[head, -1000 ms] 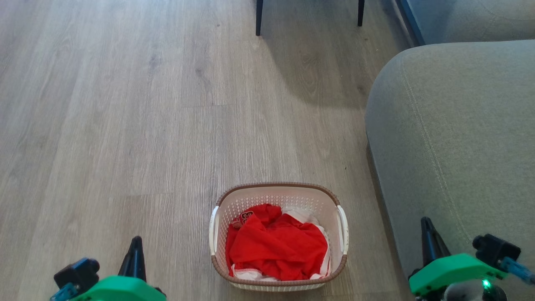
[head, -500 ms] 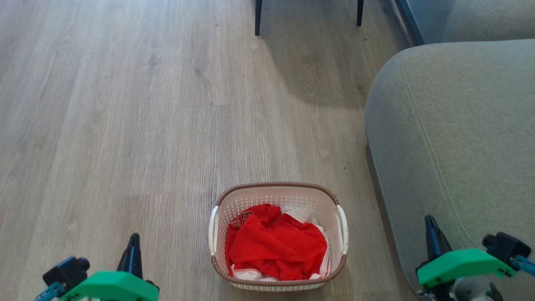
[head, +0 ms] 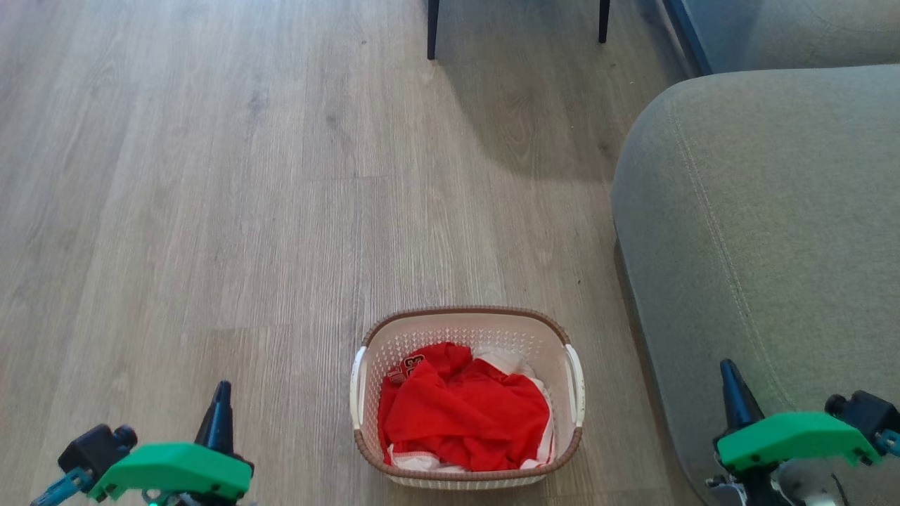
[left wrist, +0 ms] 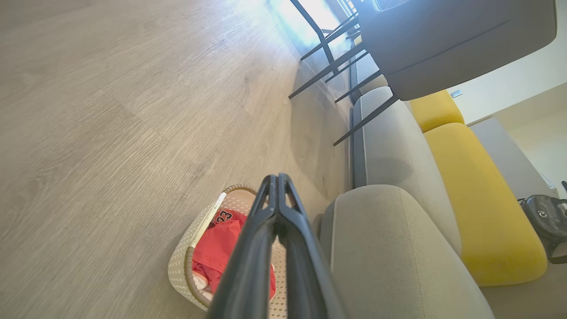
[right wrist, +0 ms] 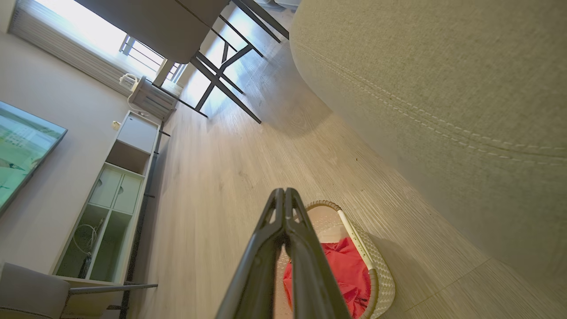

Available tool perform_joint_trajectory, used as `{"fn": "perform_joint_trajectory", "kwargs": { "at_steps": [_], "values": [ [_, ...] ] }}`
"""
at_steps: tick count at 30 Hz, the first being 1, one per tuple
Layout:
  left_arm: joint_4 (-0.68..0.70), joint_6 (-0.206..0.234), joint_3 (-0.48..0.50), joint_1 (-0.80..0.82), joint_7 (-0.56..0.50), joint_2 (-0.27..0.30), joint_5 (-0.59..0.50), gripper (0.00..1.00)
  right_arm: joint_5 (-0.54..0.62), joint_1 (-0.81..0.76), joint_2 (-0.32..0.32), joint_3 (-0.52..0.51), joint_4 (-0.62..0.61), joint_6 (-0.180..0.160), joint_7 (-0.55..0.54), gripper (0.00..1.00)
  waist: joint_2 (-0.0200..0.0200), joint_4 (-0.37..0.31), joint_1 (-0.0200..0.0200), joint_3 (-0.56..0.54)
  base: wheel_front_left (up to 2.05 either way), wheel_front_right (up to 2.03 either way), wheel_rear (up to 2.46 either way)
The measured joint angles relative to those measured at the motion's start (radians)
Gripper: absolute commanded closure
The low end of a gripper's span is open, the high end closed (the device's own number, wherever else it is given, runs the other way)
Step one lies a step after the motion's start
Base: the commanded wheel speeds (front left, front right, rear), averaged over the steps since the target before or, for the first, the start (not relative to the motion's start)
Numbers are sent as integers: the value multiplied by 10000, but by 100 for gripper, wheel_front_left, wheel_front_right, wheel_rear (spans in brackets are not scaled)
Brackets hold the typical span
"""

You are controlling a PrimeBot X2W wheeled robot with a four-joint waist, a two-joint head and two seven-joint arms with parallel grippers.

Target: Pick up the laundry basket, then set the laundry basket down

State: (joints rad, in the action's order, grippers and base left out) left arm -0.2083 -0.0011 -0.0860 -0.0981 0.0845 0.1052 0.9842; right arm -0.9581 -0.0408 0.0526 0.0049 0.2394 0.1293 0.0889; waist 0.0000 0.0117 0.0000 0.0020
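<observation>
The laundry basket (head: 465, 329) stands on the wooden floor at the bottom centre of the head view, cream-white and perforated with a brown rim and white side handles (head: 359, 388). Red and white clothes (head: 464, 414) lie crumpled in it. My left gripper (head: 222, 388) hangs at the lower left, well apart from the basket, shut with nothing in it. My right gripper (head: 725, 365) hangs at the lower right over the sofa arm, shut and holding nothing. In the left wrist view the basket (left wrist: 179, 266) lies below my closed fingers (left wrist: 277, 178); the right wrist view has the basket (right wrist: 381, 277) beneath closed fingers (right wrist: 283, 191).
A grey sofa arm (head: 759, 232) stands right of the basket, close to it. Two dark chair legs (head: 432, 28) stand at the far end of the floor. Yellow cushions (left wrist: 478, 199) lie on the sofa. A white cabinet (right wrist: 119, 195) lines the wall.
Both grippers have drifted outward in the head view, the left toward the left edge and the right toward the right edge. The basket has stayed in place.
</observation>
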Motion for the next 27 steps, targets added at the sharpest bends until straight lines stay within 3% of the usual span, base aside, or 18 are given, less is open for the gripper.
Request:
{"fn": "perform_joint_trajectory", "kwargs": {
  "at_steps": [27],
  "values": [
    [-284, -564, 591, 690, -759, -153, 2951, 100, -3087, 419, 67, -408, 123, 0, -750, 100, 0, -54, 0, 5, 0, 0, 0]
  ]
}}
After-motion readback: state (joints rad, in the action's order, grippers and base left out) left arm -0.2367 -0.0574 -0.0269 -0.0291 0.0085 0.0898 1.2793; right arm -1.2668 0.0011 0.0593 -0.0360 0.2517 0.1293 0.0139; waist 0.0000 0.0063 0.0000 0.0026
